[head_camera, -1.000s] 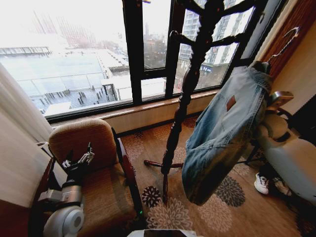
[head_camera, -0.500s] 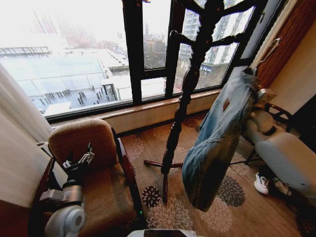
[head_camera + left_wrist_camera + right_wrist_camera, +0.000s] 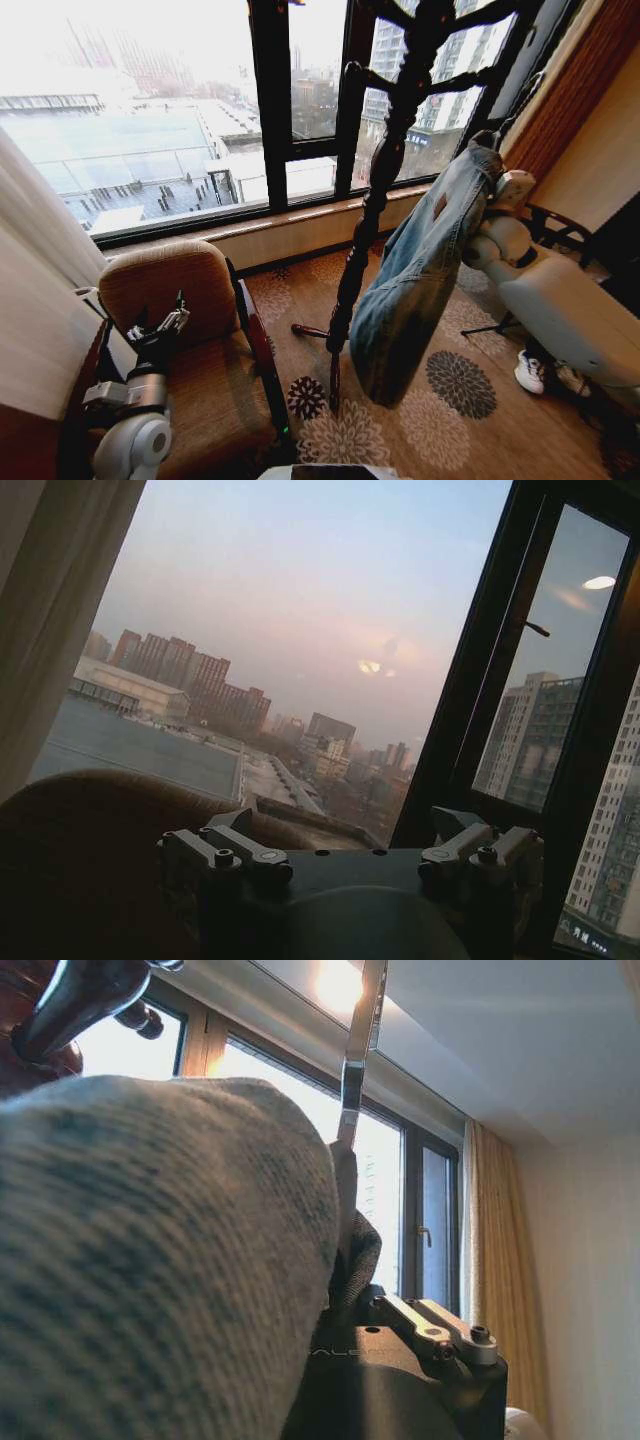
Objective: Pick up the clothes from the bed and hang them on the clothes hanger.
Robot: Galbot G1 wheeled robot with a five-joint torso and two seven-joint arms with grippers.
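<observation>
The clothes, a light blue denim jacket [image 3: 420, 270], hang on the clothes hanger, whose wire hook [image 3: 522, 92] rises above the collar. My right gripper [image 3: 492, 180] holds hanger and jacket up from behind, beside the dark wooden coat stand [image 3: 375, 200]. In the right wrist view the jacket [image 3: 150, 1260] covers most of the gripper, the hook [image 3: 355, 1060] stands straight up, and a peg of the stand [image 3: 70, 1000] is close by. My left gripper [image 3: 160, 325] is parked over the armchair with its fingers [image 3: 225, 855] apart. The bed is out of view.
A brown armchair [image 3: 190, 300] stands at the lower left under the large window [image 3: 150, 120]. The coat stand's feet spread over the patterned carpet [image 3: 460, 380]. A white shoe [image 3: 530, 372] and thin black legs are at the right. A pale curtain [image 3: 40, 260] hangs far left.
My right arm has carried the jacket on its hanger left, closer to the coat stand. The left arm has not moved.
</observation>
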